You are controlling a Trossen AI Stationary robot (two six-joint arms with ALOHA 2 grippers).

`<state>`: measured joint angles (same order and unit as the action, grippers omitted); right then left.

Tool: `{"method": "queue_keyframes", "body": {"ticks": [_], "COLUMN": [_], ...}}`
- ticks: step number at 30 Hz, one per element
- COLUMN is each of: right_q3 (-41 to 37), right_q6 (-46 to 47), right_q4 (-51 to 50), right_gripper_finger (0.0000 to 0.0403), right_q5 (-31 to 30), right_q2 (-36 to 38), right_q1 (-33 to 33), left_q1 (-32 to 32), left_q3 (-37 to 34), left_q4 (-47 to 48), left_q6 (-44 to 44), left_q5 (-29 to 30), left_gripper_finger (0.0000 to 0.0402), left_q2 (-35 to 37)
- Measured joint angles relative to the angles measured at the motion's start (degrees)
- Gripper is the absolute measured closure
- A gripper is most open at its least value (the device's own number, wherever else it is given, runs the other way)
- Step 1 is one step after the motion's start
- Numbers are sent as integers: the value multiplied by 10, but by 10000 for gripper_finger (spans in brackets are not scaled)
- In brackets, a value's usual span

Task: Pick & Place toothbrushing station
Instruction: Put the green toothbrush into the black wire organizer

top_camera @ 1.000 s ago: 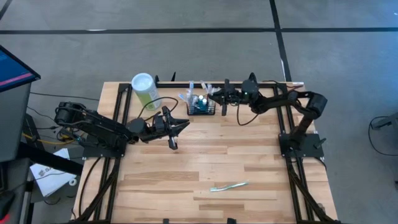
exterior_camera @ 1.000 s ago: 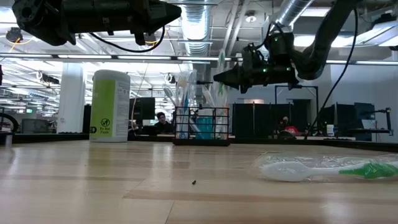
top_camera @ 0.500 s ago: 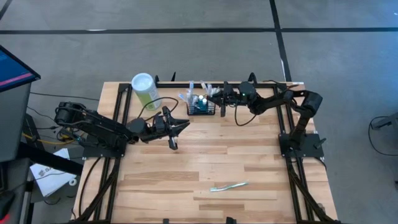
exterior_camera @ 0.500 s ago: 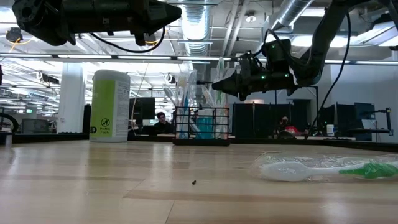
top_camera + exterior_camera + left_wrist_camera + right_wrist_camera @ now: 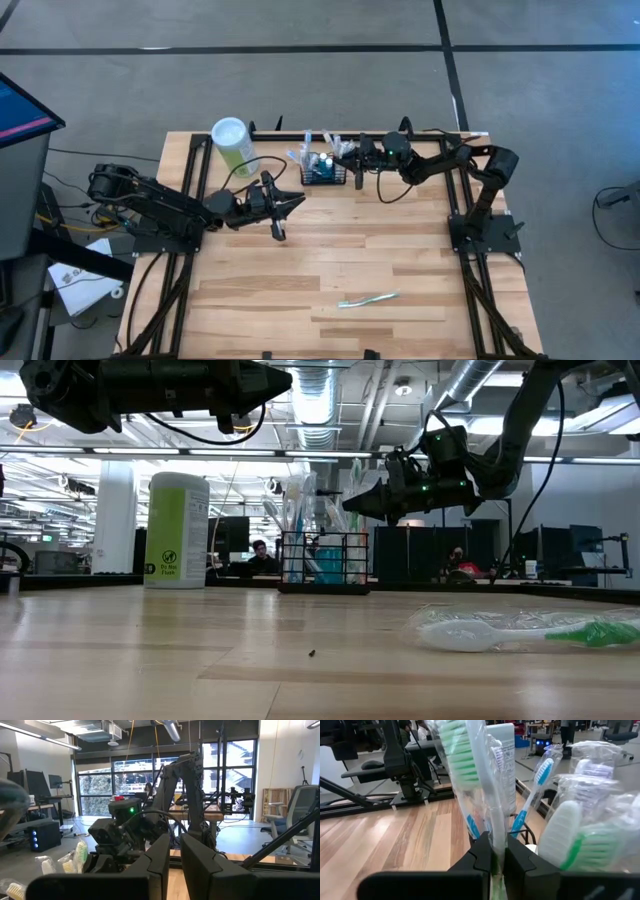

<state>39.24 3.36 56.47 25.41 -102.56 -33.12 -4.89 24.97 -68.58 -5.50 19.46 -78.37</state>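
- The toothbrushing station (image 5: 323, 172) – a small black wire-mesh basket with an open top – stands near the far edge of the wooden table (image 5: 330, 270), roughly midway along it; in the low view the basket (image 5: 325, 563) shows upright on the table top, with several wrapped toothbrushes standing in it
- The right gripper (image 5: 350, 152) is up at the basket's right side, above its rim; in the low view it (image 5: 352, 501) hangs just over the basket's upper right corner
- The right wrist view shows its two dark fingers (image 5: 482, 852) pressed together on a green-bristled toothbrush (image 5: 470, 775) in clear wrapping, the handle pinched between them, other wrapped brushes crowding close beside it – among them a blue-and-white toothbrush (image 5: 532, 795)
- The left gripper (image 5: 292, 204) waits in front of the basket and to its left, raised off the table; in the left wrist view its fingers (image 5: 162, 860) stand almost together with a narrow gap between them and nothing in them
- A pale-green cylinder (image 5: 233, 146) with a white lid stands on the table's far edge, left of the basket and apart from it
- One more wrapped toothbrush (image 5: 368, 299), green and white, lies flat on the near part of the table, well apart from the basket; it (image 5: 520, 632) shows large in the low view
- A person (image 5: 259, 556) sits in the room far behind the table
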Motion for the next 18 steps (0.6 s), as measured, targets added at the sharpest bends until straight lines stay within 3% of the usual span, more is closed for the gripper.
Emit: {"method": "queue_keyframes", "body": {"ticks": [14, 18], "right_q3": [-1, -1], "right_q6": [-2, 12], "right_q4": [21, 34], "right_gripper_finger": [390, 372], "right_q5": [-9, -15], "right_q2": [-32, -49], "right_q1": [12, 11], "left_q1": [0, 0], "left_q3": [0, 0], "left_q4": [0, 1], "left_q6": [2, 2], "left_q5": [0, 0], "left_gripper_finger": [363, 363], "left_q2": [0, 0]}}
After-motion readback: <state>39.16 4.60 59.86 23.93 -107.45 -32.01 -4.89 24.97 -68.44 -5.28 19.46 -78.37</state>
